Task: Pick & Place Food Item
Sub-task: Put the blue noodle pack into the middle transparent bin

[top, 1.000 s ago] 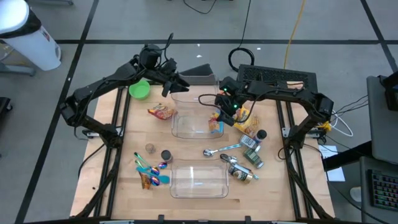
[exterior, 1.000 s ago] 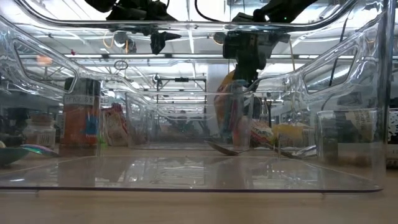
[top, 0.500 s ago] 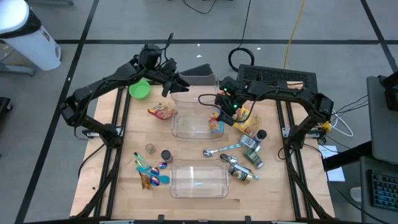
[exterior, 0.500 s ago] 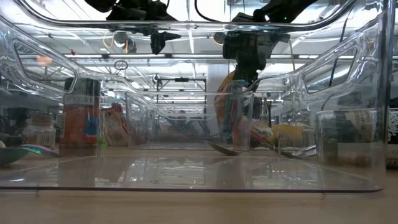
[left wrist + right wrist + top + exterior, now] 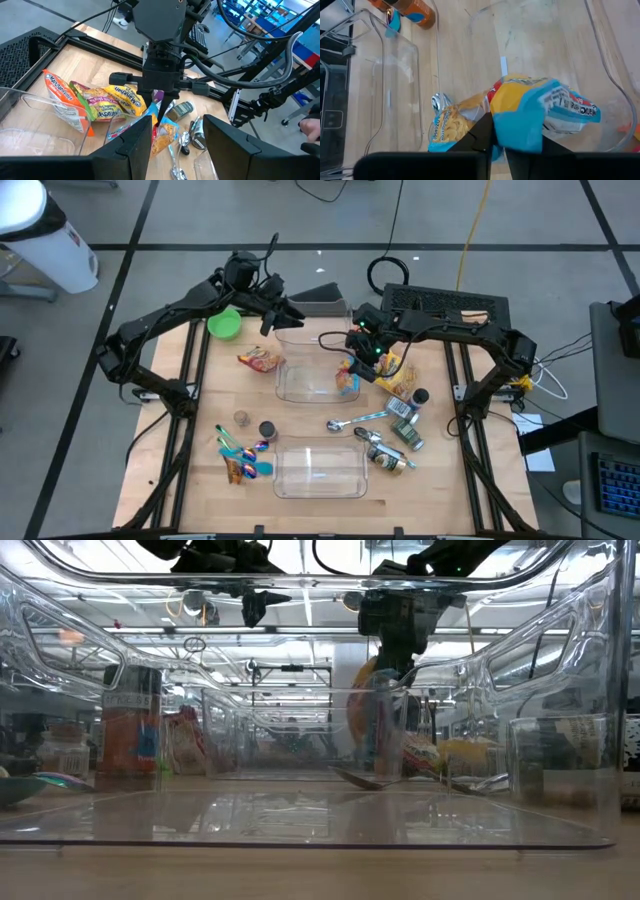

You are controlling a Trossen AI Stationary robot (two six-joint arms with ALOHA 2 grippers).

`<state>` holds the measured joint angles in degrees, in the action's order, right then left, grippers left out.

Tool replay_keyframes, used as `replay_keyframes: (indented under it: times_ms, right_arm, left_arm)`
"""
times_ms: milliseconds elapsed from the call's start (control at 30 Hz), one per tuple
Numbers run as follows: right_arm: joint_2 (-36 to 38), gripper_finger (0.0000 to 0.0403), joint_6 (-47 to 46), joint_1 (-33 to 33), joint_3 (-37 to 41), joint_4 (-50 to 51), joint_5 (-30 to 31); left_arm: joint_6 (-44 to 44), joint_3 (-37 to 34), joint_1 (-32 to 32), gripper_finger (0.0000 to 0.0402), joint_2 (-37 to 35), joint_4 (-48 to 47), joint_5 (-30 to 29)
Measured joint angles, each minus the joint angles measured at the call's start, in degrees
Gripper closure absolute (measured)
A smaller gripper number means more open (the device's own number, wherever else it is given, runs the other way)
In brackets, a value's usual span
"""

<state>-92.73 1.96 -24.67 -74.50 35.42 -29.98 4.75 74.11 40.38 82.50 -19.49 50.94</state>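
Blue-and-yellow snack packet (image 5: 347,381) pinched at its top edge between right gripper (image 5: 356,361) fingers; jaws nearly together, clamped on the thin packet, seen plainly in right wrist view (image 5: 530,117) and from left wrist view (image 5: 162,131). Packet hanging tilted over the right-hand wall of the middle clear bin (image 5: 299,383), lower part inside the bin, close to the bin floor; contact with the floor not clear. Directly below the right gripper, nothing between.

Left gripper (image 5: 298,314) hovering above another clear bin, behind that one, fingers (image 5: 226,145) apart about halfway, holding nothing, touching nothing.

Edges and room: middle bin otherwise bare inside, walls low, open top. Noodle packs (image 5: 104,102) just outside the bin's right wall, beside the held packet. Red snack bag (image 5: 260,360) just outside the bin's left wall. Metal spoon (image 5: 355,420) and small bottles (image 5: 404,423) on bare wood between the middle and near bins, toward the right. Near clear bin (image 5: 319,470) well apart from the grippers, nothing visible inside. Green bowl (image 5: 224,325) at the table's far left, under the left arm. Colourful utensils (image 5: 240,457) near the left front. Two small jars on the wood between red bag and utensils.
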Motion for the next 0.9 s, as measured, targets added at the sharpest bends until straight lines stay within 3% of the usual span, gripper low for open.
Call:
replay_keyframes:
  times_ms: [567, 700, 900]
  right_arm:
    - [0.00, 0.0321, 0.24, 0.00, 0.00, -0.46, 0.39]
    - [0.00, 0.0318, 0.28, 0.01, 0.00, -0.57, 3.37]
    - [0.00, 0.0317, -1.64, 0.00, 0.00, -3.58, 3.08]
  left_arm:
    - [0.24, 0.00, 0.00, 0.0220, 0.00, 0.00, 0.00]
    - [0.24, 0.00, 0.00, 0.0220, 0.00, 0.00, 0.00]
    - [0.31, 0.00, 0.00, 0.0220, -0.01, -0.02, 0.00]
